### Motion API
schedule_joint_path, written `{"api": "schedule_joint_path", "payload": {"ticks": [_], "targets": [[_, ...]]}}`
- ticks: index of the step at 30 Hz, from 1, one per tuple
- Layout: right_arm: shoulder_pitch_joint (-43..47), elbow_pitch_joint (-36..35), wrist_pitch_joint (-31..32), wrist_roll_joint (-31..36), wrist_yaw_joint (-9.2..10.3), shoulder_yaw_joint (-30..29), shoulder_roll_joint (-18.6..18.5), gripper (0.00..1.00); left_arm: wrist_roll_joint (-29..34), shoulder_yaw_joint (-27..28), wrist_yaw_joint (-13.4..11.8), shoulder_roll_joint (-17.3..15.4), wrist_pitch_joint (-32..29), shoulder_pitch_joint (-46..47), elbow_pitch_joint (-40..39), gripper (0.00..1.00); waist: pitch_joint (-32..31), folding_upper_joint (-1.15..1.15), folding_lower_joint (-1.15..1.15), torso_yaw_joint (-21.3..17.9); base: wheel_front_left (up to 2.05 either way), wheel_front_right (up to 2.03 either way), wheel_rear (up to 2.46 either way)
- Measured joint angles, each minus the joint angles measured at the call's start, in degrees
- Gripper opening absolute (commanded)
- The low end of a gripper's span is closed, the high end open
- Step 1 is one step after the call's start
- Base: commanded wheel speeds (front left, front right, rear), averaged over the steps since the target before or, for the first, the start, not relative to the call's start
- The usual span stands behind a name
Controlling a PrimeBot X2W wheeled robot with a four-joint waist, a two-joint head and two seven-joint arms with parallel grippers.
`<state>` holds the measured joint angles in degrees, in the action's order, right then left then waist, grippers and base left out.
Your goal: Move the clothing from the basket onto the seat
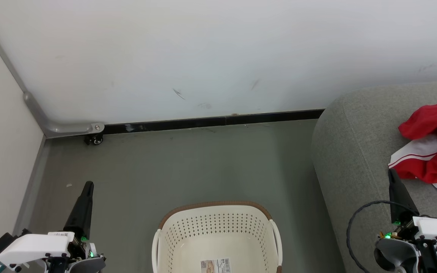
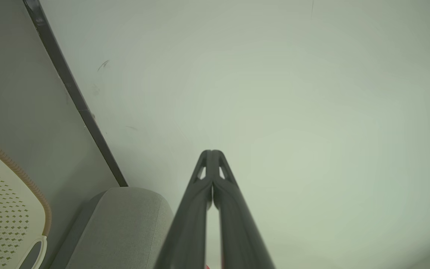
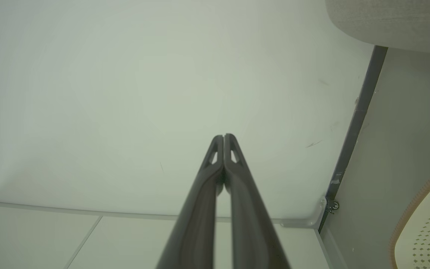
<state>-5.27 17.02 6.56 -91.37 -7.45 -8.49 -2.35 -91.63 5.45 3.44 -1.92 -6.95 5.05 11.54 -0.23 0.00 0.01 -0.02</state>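
Left gripper [image 1: 88, 185] clenched, empty, over floor [image 1: 165, 170] left of basket [image 1: 214, 207]. Basket on floor, bottom label [image 1: 215, 266] showing. Seat [image 1: 349, 151] right of basket; clothing [image 1: 429, 146] heaped on it. Right gripper [image 1: 392, 173] clenched, empty, over seat, near clothing.

Left gripper [image 1: 88, 185] and right gripper [image 1: 392, 173] closed (apparently empty).

Scuffed white wall [image 1: 218, 49], black skirting [image 1: 211, 122], grey floor [image 1: 188, 167], small caster [image 1: 96, 140] in corner.
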Motion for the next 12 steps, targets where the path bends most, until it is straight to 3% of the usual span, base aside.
{"api": "schedule_joint_path", "payload": {"ticks": [12], "targets": [[0.0,0.0,0.0,0.0,0.00,0.0,0.0,0.00,0.0,-0.1,-0.4,0.0,0.2,0.0,-0.3,0.00,0.0,0.00,0.00,0.0,0.00,0.00,0.00]]}}
